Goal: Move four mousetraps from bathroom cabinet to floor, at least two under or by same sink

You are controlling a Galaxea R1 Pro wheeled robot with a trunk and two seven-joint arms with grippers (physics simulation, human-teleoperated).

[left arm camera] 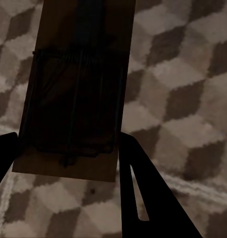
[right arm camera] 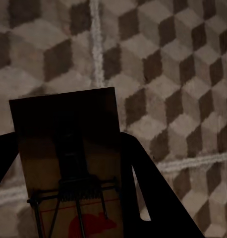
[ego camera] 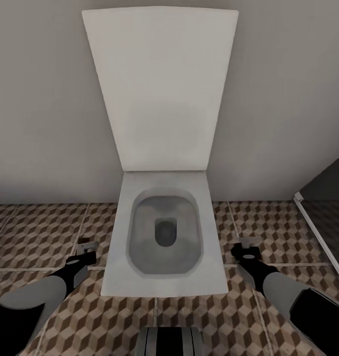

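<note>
Nearest the camera, both arms reach forward and down over the bathroom floor (ego camera: 41,232), one on each side of a square white toilet (ego camera: 162,237) with its lid raised against the wall. The left gripper (ego camera: 85,252) is closed on a mousetrap (left arm camera: 76,94): in the left wrist view the brown board sits pinched between the two dark fingers (left arm camera: 143,188), its long axis running straight out along them, with the cube-pattern tiles below and apart from it. The right gripper (ego camera: 247,248) likewise grips a second mousetrap (right arm camera: 71,163), long axis along its fingers (right arm camera: 148,183), wire and red mark toward the wrist, and it too hangs above the tiles rather than resting on them. Each trap therefore lies directly above open floor, so lowering either arm would probably set it down flat. The toilet's rim lies just inside both grippers, and a glass shower edge (ego camera: 315,232) stands farther off on the right, so the free room is outward and toward the robot. No sink appears here; a judgement is that the robot may have to move on before releasing.
</note>
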